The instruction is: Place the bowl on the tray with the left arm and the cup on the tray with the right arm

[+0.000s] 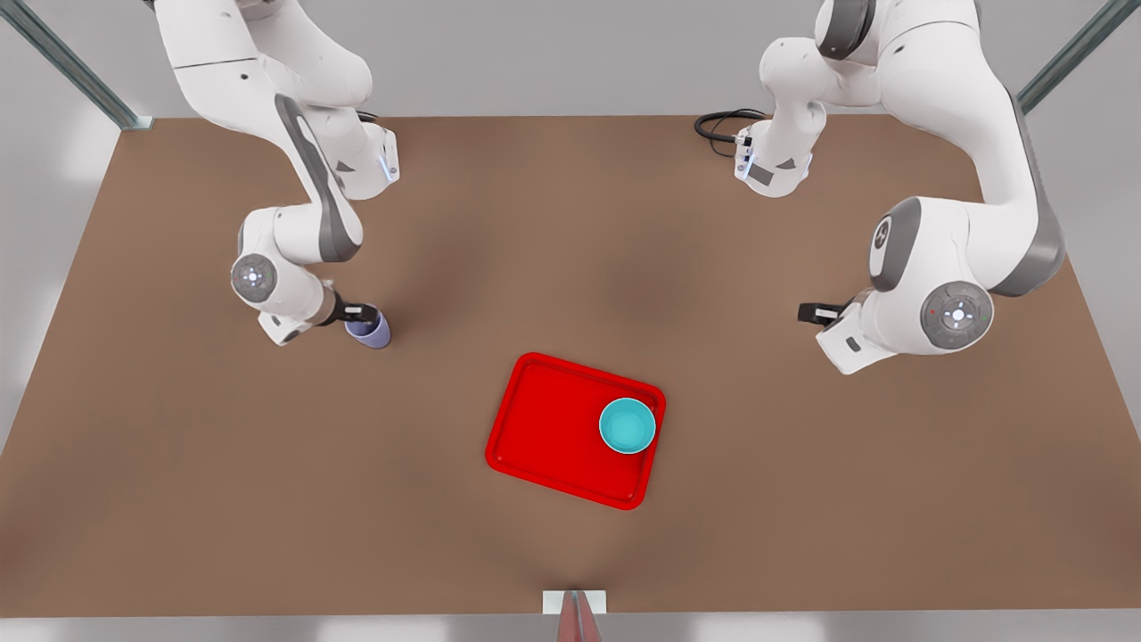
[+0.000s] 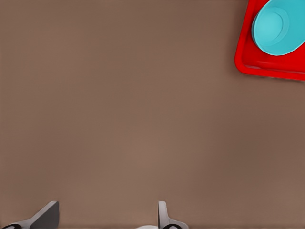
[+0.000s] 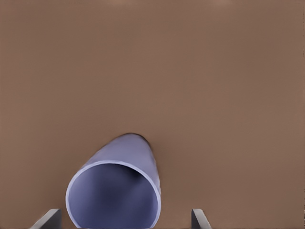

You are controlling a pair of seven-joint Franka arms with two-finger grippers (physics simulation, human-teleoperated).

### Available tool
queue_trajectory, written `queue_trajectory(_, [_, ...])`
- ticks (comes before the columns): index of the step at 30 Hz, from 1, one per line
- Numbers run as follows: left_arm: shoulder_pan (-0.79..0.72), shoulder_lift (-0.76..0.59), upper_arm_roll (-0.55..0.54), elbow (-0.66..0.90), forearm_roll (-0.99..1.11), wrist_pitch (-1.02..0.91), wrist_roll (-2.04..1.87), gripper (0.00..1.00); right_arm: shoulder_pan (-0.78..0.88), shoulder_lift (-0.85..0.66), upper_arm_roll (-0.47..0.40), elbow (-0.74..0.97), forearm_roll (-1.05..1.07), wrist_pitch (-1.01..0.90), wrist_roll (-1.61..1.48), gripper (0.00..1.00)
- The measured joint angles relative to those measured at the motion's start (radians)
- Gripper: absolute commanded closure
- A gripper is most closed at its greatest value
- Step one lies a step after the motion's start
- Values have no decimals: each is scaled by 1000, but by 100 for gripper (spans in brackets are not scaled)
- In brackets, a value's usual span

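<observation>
The turquoise bowl (image 1: pixel 627 425) (image 2: pixel 276 26) sits inside the red tray (image 1: pixel 553 428) (image 2: pixel 248 62), near the tray's corner on the front view's right. At the front view's left, the lavender cup (image 1: pixel 370 330) (image 3: pixel 114 191) stands on the table. My right gripper (image 1: pixel 361 314) (image 3: pixel 124 218) is open just above it, one finger on each side of the rim and neither touching it. My left gripper (image 1: pixel 816 312) (image 2: pixel 105 217) is open and holds nothing. It hovers over bare table at the front view's right, well away from the tray.
The brown table (image 1: pixel 178 446) spreads wide around the tray. A black cable (image 1: pixel 722 125) lies at its back edge, and a small white and red fixture (image 1: pixel 575 606) sits at the middle of the front edge. Metal posts (image 1: pixel 80 71) stand at the back corners.
</observation>
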Motion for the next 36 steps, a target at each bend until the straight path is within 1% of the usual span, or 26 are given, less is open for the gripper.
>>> queue_trajectory(3, [0, 0, 0, 0, 0, 1, 0, 0, -3, 30, -6, 3, -27, 32, 0, 0])
queue_trajectory(8, [0, -1, 0, 2, 0, 0, 0, 0, -9, 16, -6, -7, -42, 28, -4, 0])
queue_trajectory(10, [0, 0, 0, 2, 0, 0, 0, 0, -14, 15, -18, -11, -42, 28, -9, 0])
queue_trajectory(22, [0, 5, 0, 0, 0, 1, 0, 0, -5, 45, -28, -18, -41, 38, -8, 0])
queue_trajectory(25, [0, 4, 0, 1, 0, 0, 0, 0, -6, 55, -28, -34, -42, 76, -9, 0])
queue_trajectory(26, [1, 3, 2, 0, 0, -1, 0, 0, -5, 59, -28, -69, -42, 143, -9, 0])
queue_trajectory(28, [1, 4, 5, 2, 0, 1, 0, 0, -4, 59, -28, -71, -41, 152, -9, 0])
queue_trajectory(29, [0, 5, 5, 3, 0, 2, -1, 0, -4, 58, -28, -71, -42, 152, -9, 2])
queue_trajectory(30, [-1, 5, 6, 3, 0, 2, 0, 0, -4, 58, -28, -71, -42, 154, -9, 24])
queue_trajectory(32, [1, 5, 5, 3, 0, 2, 0, 0, -2, 56, -28, -69, -41, 152, -9, 79])
queue_trajectory(36, [0, 5, 5, 3, 0, 5, 0, 0, 1, 53, -28, -67, -42, 151, -11, 79])
